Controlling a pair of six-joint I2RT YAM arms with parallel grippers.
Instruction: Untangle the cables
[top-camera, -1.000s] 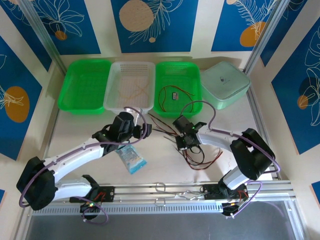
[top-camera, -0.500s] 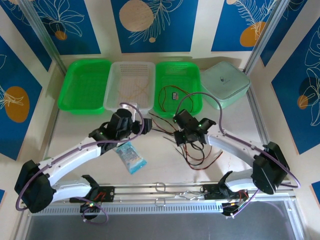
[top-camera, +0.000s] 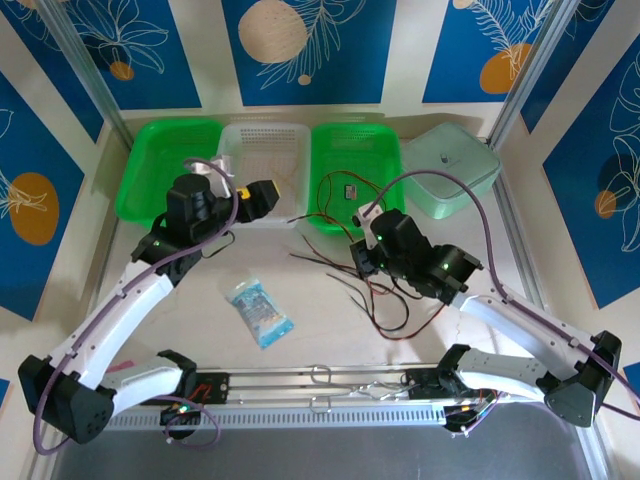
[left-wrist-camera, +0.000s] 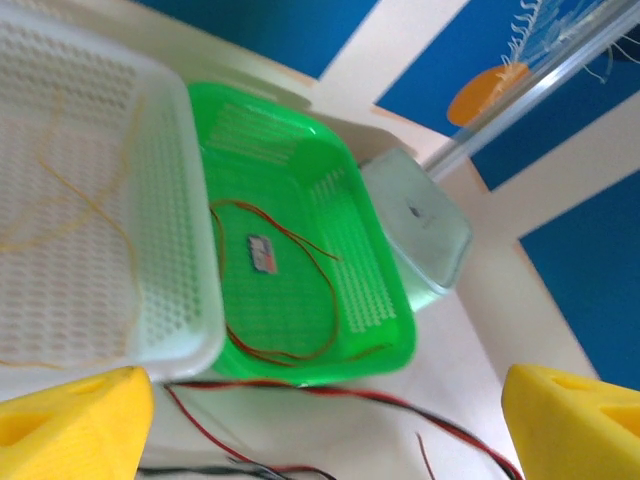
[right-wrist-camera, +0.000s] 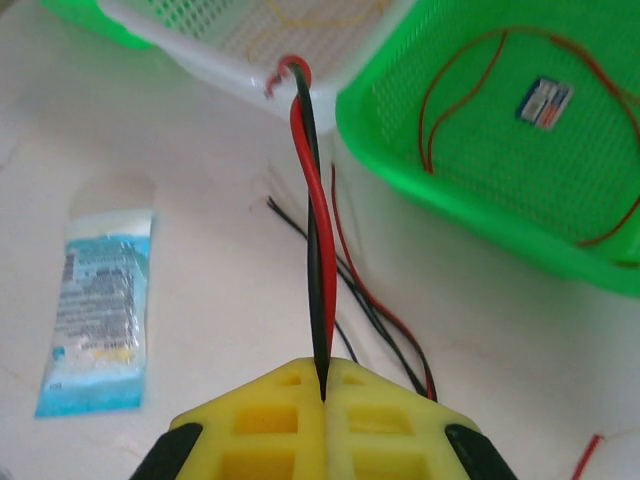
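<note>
Cables (top-camera: 372, 290) lie in a loose heap on the table (top-camera: 200, 290), just to the 3 o'clock side of its middle, with dark and red strands crossing each other. One red-and-black pair (right-wrist-camera: 315, 200), twisted together, is pinched in the right gripper (right-wrist-camera: 325, 385), whose jaws are closed tight on it. In the right wrist view that pair runs straight from the fingers at 6 o'clock up to 12 o'clock, and its free end points at the corner of the white basket (top-camera: 262, 127). From above, the heap's long axis slants from about 10 o'clock to 4 o'clock.

The step in hand looks like drawing this pair clear of the rest. It probably goes best as a slow pull along the pair's own line, lifting a little so the other strands slide off rather than tighten.

The left gripper (top-camera: 258, 197) hangs at 10 o'clock over the white basket's near rim, jaws spread wide and holding nothing; it could pin the heap. Pale yellow wires (left-wrist-camera: 95, 200) lie in that basket, and a red wire (right-wrist-camera: 423, 110) curls in the green basket (top-camera: 355, 127) beside it. A blue packet (top-camera: 260, 313) lies at 9 o'clock of the heap.
</note>
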